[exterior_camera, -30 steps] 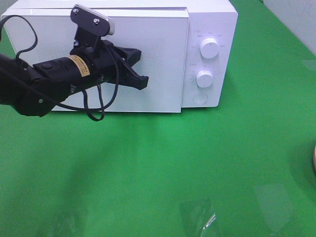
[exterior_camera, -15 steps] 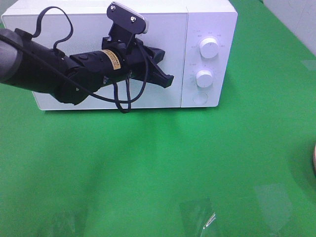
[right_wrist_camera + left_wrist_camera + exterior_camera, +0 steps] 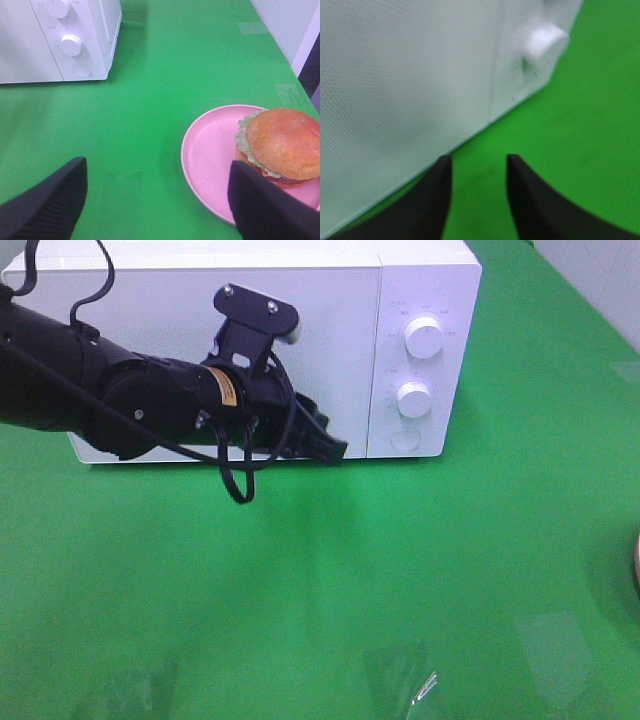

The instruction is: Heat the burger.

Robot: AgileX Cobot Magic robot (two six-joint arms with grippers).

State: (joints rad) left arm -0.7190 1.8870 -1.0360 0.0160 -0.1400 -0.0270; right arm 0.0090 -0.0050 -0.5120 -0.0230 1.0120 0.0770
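The burger (image 3: 282, 145), golden-brown bun over frilly lettuce, lies on a pink plate (image 3: 210, 150) and shows only in the right wrist view. My right gripper (image 3: 157, 210) hovers open just short of the plate, its fingers wide apart with nothing between them. It is outside the exterior view. The white microwave (image 3: 330, 300) stands at the back with its door shut. My left gripper (image 3: 335, 448) hangs low in front of the door's lower right corner. In the left wrist view the left gripper (image 3: 479, 160) has its fingers apart over the green cloth and holds nothing.
The microwave's panel carries two round knobs (image 3: 425, 338) (image 3: 413, 398) and a round button (image 3: 405, 438). Green cloth covers the table (image 3: 400, 570). A few clear tape patches (image 3: 400, 675) lie near the front edge. A sliver of a pale round rim (image 3: 637, 570) shows at the far right.
The microwave door, ajar one second ago, was pushed shut by my left gripper. That gripper has since dropped lower along the door front and its fingers have parted. The right arm is unchanged.
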